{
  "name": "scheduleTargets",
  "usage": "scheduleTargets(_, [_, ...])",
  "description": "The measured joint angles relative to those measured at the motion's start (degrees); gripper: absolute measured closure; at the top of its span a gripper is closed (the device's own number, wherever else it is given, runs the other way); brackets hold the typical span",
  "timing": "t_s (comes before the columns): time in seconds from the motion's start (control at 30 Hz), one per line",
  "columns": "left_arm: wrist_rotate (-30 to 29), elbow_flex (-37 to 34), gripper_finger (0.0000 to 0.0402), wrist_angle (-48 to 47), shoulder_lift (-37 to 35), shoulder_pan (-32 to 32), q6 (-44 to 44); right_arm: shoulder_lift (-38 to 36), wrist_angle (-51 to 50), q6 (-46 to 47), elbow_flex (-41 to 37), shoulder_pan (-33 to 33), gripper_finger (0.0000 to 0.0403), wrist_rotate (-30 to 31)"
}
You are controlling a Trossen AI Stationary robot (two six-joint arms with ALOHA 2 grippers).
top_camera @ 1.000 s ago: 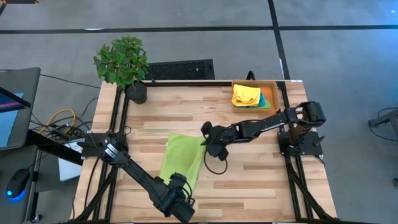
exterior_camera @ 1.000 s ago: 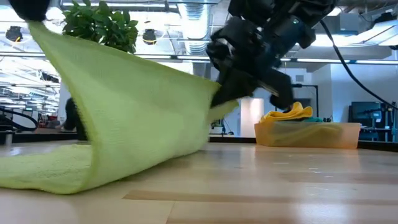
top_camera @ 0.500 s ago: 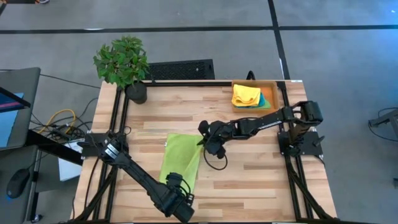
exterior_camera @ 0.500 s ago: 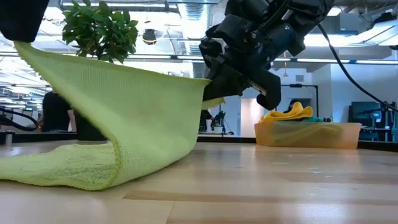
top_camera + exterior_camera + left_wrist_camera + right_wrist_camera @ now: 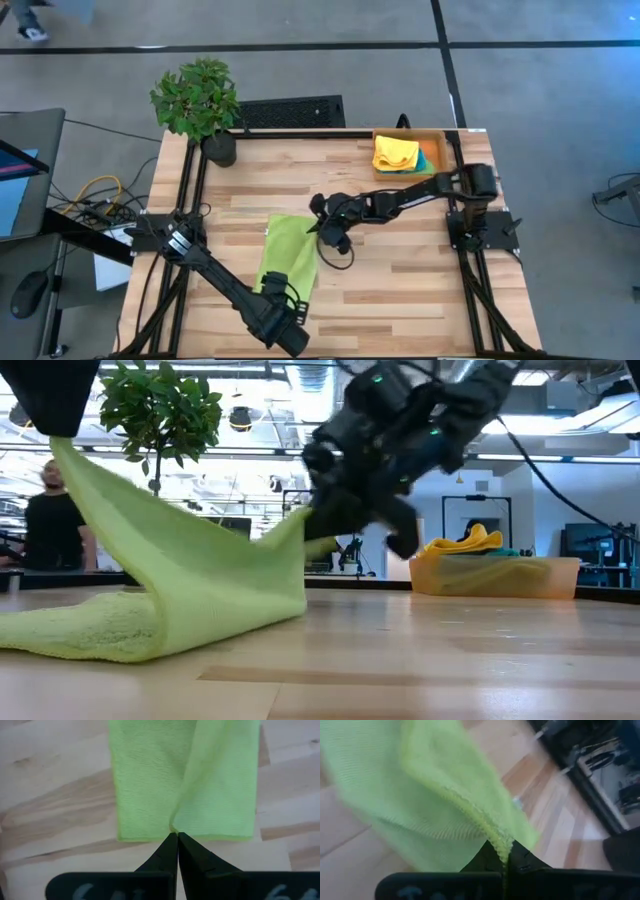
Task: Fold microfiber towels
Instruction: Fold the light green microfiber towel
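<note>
Your two arms hold one lime towel (image 5: 287, 254) over the wooden table (image 5: 400, 290), mid-fold. The left gripper (image 5: 174, 836) is clamped tight on a corner at the near edge of the table, that corner raised while only part of the cloth rests on the wood beneath it. The right gripper (image 5: 506, 854) is pinched closed on the towel's hemmed edge toward the table's middle, lifting it so the cloth sags between the two grips and doubles over itself. In the low view the towel (image 5: 190, 595) drapes from the upper left down to the tabletop, then rises to the right gripper (image 5: 318, 520). At the far right corner, the orange tray (image 5: 441, 148) holds a yellow towel (image 5: 395, 153) atop a teal one (image 5: 426, 160), well apart from the fold. A potted plant (image 5: 197, 100) stands at the far left corner. A person (image 5: 55, 530) stands in the room beyond.
</note>
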Motion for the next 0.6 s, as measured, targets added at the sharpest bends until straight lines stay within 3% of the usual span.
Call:
scheduleTargets(0.23, [1.8,0.0,0.0401,-0.5,0.0,-0.2,-2.2,6.3,1.1,-0.1,7.0,-0.2,0.0395,0.1])
scheduleTargets(0.6, [3.0,-2.1,0.0401,0.8,-0.1,-1.4,-7.6,6.2,1.3,-0.3,10.7,-0.7,0.0395,0.2])
